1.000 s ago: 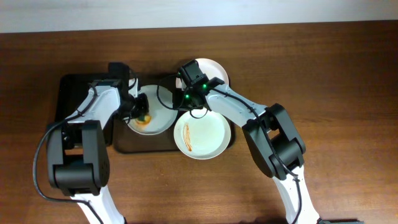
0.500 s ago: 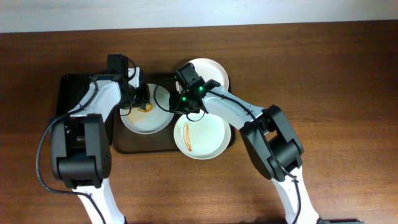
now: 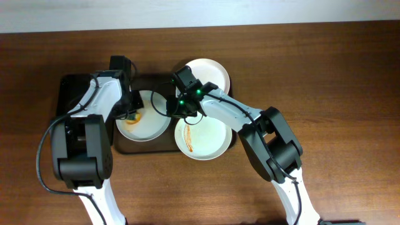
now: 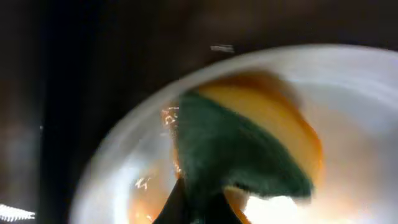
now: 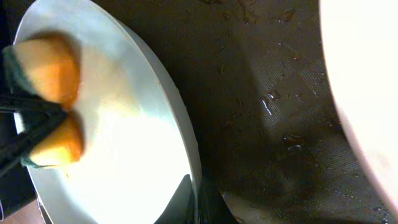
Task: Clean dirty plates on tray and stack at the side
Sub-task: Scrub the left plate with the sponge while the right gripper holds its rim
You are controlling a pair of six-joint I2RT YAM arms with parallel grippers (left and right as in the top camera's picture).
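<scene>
A white plate point(image 3: 149, 119) lies on the left of the dark brown tray point(image 3: 153, 146). My left gripper point(image 3: 131, 116) is shut on an orange and green sponge point(image 4: 242, 143) and presses it on this plate's left part point(image 4: 348, 81). My right gripper point(image 3: 177, 107) is shut on the plate's right rim point(image 5: 186, 149); the sponge also shows in the right wrist view point(image 5: 53, 81). A second plate point(image 3: 204, 137) with a thin red streak lies on the tray's right. A third plate point(image 3: 209, 72) lies behind it, partly hidden by my right arm.
A smaller black tray point(image 3: 70, 94) lies left of the brown tray, under my left arm. The brown tray's floor point(image 5: 280, 93) is wet with droplets. Bare wooden table point(image 3: 337, 94) surrounds the trays.
My left gripper has swept the sponge across the plate, first toward the back, then to the plate's left side. The plate has shifted slightly left. My right gripper stays on the rim.
</scene>
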